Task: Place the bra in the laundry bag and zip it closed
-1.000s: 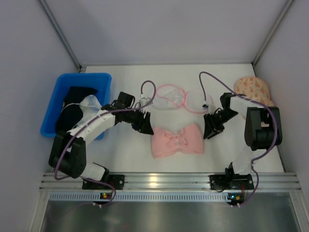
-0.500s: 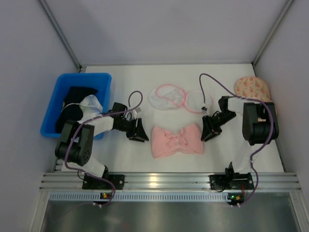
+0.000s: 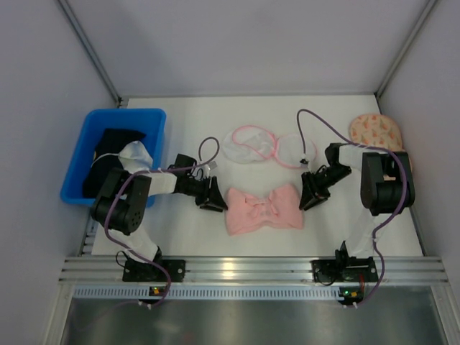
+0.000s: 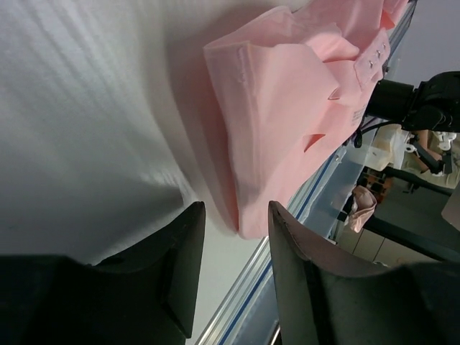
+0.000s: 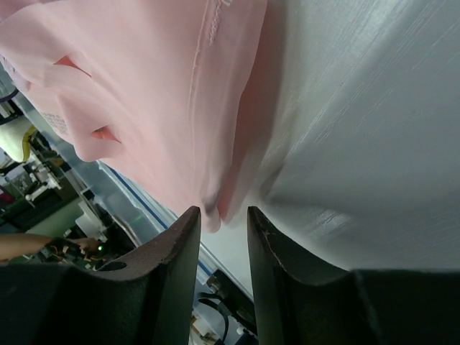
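The light-pink bra [image 3: 263, 208] lies flat on the white table near the front centre. It also shows in the left wrist view [image 4: 295, 93] and the right wrist view [image 5: 151, 93]. My left gripper [image 3: 215, 198] is open, low at the bra's left edge, with the fabric just ahead of its jaws [image 4: 236, 215]. My right gripper [image 3: 309, 196] is open at the bra's right edge, the fabric's rim just in front of its jaws [image 5: 223, 215]. The laundry bag [image 3: 243, 146], white mesh with pink edging, lies open behind the bra, with a second round part [image 3: 292, 149] beside it.
A blue plastic bin [image 3: 83, 147] with black and white garments stands at the left. A peach speckled two-lobed item [image 3: 375, 129] lies at the back right. Grey walls close in the table; the metal rail [image 3: 244, 269] runs along the front edge.
My left arm has drawn back from the laundry bag and lowered its gripper to the bra's left edge. My right gripper has moved slightly down to the bra's right edge.
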You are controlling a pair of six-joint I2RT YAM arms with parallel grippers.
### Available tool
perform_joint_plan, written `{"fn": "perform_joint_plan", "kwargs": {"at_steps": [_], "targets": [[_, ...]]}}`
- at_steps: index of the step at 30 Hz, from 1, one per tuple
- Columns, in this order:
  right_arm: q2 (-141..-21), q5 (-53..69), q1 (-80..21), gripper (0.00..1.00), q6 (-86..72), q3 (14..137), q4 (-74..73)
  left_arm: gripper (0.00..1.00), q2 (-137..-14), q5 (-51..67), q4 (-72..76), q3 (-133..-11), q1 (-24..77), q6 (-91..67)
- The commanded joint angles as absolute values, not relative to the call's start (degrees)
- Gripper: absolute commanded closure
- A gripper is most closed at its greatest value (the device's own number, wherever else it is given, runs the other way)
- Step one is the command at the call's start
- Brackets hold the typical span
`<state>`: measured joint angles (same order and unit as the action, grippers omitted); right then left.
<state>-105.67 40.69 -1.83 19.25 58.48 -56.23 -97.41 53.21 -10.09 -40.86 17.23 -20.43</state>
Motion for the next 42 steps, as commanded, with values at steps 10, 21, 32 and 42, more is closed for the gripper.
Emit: {"fn": "perform_joint_plan", "kwargs": {"at_steps": [10, 21, 32, 42], "targets": [[-106.61, 43.33, -1.32, 0.76, 19.25, 58.8, -54.14, 0.84, -97.65, 56.69, -3.51, -41.22, 19.51, -22.41], [-103.45, 47.63, -1.32, 1.0, 19.95, 61.17, -57.48, 1.0, -86.14, 55.72, -4.56, -39.37, 19.51, -26.98], [-99.84, 53.61, -3.6, 1.0, 18.81, 62.84, -59.68, 1.0, -76.82, 51.6, -14.32, -42.8, 19.51, -31.99], [-100.46, 59.14, -9.93, 1.0, 18.02, 65.65, -60.03, 1.0, -77.7, 45.35, -18.9, -46.31, 19.6, -36.2]]}}
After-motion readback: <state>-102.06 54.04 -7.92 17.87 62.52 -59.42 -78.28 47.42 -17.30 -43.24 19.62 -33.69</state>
